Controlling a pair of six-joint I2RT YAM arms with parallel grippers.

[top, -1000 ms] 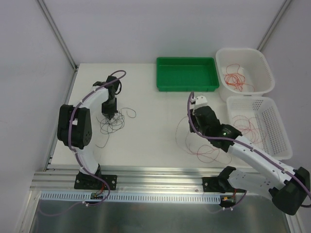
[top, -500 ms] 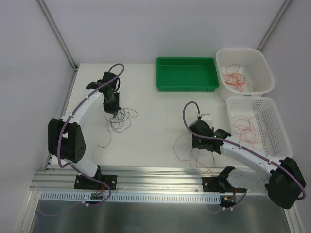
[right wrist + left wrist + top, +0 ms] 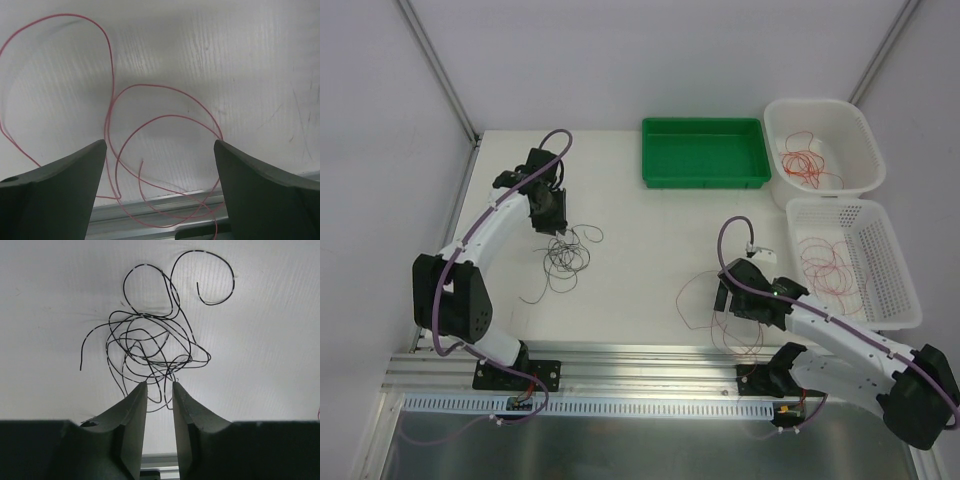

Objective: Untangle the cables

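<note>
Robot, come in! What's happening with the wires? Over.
Left hand slightly open at black cables, tangled. Right hand wide open above loose red cable. Nothing blocking.

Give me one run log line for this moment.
left gripper narrowly open over tangled thin black cable | right gripper wide open over looped thin red cable | nothing gripped

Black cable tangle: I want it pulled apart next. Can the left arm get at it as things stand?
Probably yes: the left gripper hangs right at the edge of the black cable tangle, jaws slightly apart, with nothing in the way.
</note>
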